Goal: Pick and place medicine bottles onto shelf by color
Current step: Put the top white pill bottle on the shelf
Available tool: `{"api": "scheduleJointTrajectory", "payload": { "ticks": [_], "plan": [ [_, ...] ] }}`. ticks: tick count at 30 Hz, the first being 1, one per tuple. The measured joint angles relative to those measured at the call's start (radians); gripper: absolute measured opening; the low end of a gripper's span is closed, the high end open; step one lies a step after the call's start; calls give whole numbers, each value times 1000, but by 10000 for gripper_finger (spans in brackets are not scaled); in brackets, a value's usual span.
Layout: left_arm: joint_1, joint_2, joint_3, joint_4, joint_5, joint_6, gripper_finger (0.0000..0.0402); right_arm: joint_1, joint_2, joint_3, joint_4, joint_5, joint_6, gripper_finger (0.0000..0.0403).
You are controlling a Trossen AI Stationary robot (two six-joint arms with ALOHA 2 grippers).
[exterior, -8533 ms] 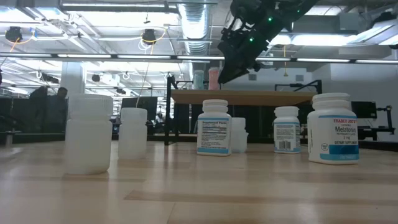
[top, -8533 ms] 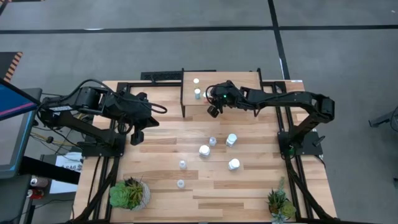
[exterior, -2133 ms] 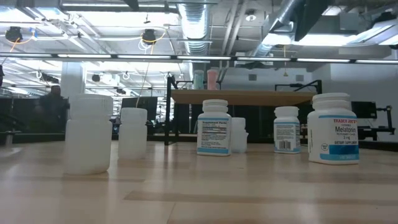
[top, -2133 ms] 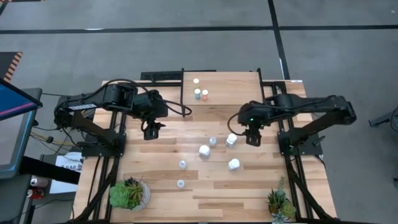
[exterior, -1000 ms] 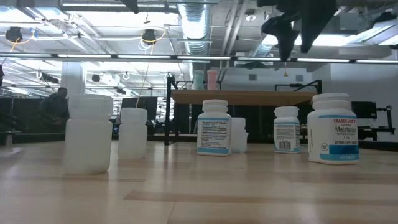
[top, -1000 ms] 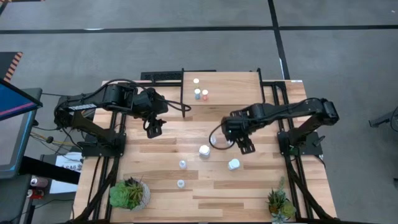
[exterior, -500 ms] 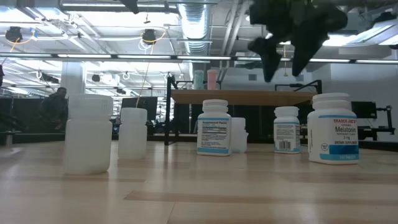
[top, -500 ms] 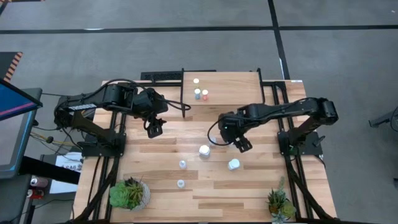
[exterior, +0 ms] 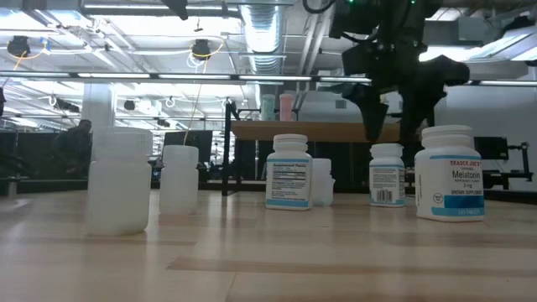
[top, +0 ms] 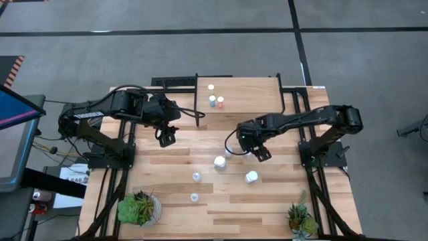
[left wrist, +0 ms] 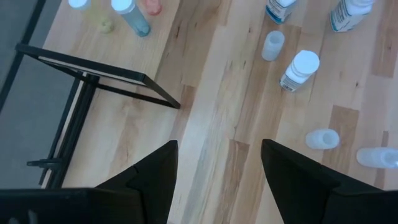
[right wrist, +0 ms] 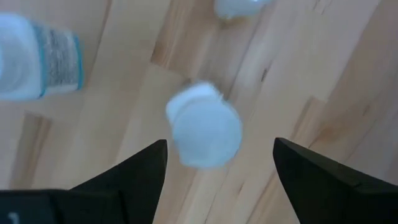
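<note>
High view: the right tool (top: pixel 257 154) hangs over the middle of the desk (top: pixel 174 157), above a loose group of medicine bottles; one white-capped bottle (top: pixel 219 162) stands just to its left and another (top: pixel 251 177) just in front. Two smaller bottles (top: pixel 196 177) stand nearer the front edge. The shelf (top: pixel 247 94) sits at the far edge and carries three bottles (top: pixel 212 100) at its left end. The left tool (top: pixel 166 136) waits over the desk's left half, well apart from the bottles. Two potted plants (top: pixel 139 207) occupy the front corners.

Low view: the right tool (exterior: pixel 393 126) descends with its fingers spread wide around empty space, directly above a small labelled bottle (exterior: pixel 387 174). A larger labelled bottle (exterior: pixel 450 173) stands beside it.

Left wrist view: the left tool (left wrist: pixel 217 180) is spread wide and empty; the shelf's black legs (left wrist: pixel 118 87) lie ahead.

Right wrist view: a white cap (right wrist: pixel 204 126) lies between the wide fingers, untouched.
</note>
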Motion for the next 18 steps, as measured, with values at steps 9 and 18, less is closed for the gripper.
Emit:
{"api": "scheduleJointTrajectory", "payload": {
  "ticks": [9, 18],
  "plan": [
    [0, 0, 0, 0, 0, -1, 217, 2, 0, -71, 86, 12, -68, 313],
    [0, 0, 0, 0, 1, -2, 217, 3, 48, -77, 136, -9, -93, 313]
  ]
}}
